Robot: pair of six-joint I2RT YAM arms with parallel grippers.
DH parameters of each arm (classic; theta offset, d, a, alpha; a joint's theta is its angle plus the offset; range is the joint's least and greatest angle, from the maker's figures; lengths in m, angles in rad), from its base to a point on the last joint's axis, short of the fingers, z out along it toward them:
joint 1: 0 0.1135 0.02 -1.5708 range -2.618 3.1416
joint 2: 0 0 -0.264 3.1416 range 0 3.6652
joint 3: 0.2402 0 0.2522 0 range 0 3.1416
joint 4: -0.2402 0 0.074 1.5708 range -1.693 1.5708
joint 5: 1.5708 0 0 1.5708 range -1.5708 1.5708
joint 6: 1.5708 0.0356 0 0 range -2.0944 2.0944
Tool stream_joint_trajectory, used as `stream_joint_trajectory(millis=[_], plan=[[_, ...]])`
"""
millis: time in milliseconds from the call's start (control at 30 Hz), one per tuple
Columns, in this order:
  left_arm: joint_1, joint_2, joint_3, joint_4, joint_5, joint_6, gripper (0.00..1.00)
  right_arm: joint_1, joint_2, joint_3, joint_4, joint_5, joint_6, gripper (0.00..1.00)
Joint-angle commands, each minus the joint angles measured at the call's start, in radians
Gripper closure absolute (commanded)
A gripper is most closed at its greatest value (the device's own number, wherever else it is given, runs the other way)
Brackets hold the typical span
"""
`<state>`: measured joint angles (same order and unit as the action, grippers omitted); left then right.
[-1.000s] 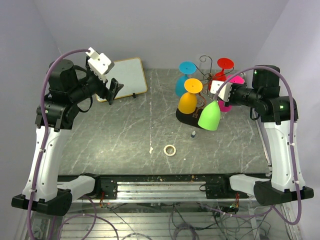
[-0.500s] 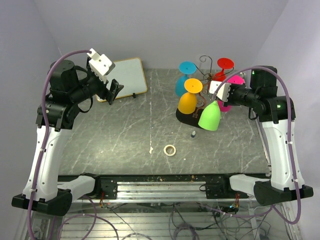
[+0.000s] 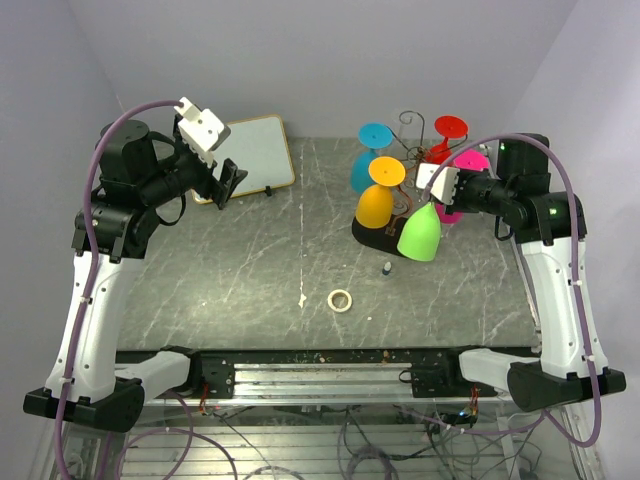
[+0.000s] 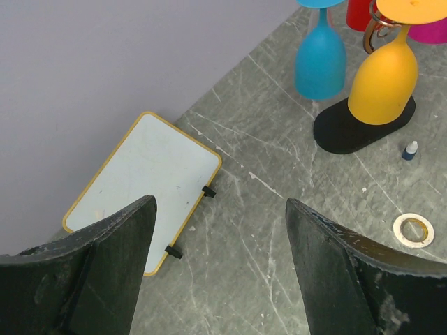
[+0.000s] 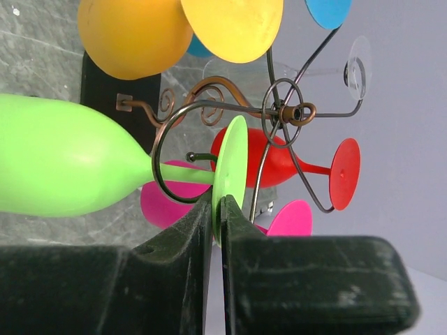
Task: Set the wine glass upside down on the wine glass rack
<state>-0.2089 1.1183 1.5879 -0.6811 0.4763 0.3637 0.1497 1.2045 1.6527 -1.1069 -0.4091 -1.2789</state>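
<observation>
The wine glass rack (image 3: 413,165) is a dark wire stand with curled hooks on a black oval base (image 3: 375,238); it also shows in the right wrist view (image 5: 279,112). My right gripper (image 3: 432,190) is shut on the foot (image 5: 230,178) of a green wine glass (image 3: 420,234), held upside down and tilted. Its stem (image 5: 185,174) lies inside a curled hook (image 5: 164,139). Orange (image 3: 376,203), blue (image 3: 366,160), red (image 3: 445,140) and pink (image 3: 462,165) glasses hang on the rack. My left gripper (image 3: 228,180) is open and empty, above the table's far left.
A white board with a yellow rim (image 3: 250,155) lies at the back left. A tape ring (image 3: 341,300) and a small bottle (image 3: 387,268) lie on the grey table in front of the rack. A clear glass (image 5: 335,70) hangs at the rack's far side.
My right gripper has shifted slightly with the green glass, moving its stem further into the hook. The left arm has not moved.
</observation>
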Motion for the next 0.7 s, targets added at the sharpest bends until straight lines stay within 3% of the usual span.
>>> stream_joint_trajectory(millis=[0,667], plan=[[0.013,-0.013,-0.015,0.001,0.024,0.014,0.15,-0.003,-0.011,-0.012,0.013,0.006,0.011,0.90],[0.014,-0.020,-0.029,-0.008,0.031,0.023,0.15,-0.004,-0.031,-0.038,0.001,0.058,0.019,0.78]])
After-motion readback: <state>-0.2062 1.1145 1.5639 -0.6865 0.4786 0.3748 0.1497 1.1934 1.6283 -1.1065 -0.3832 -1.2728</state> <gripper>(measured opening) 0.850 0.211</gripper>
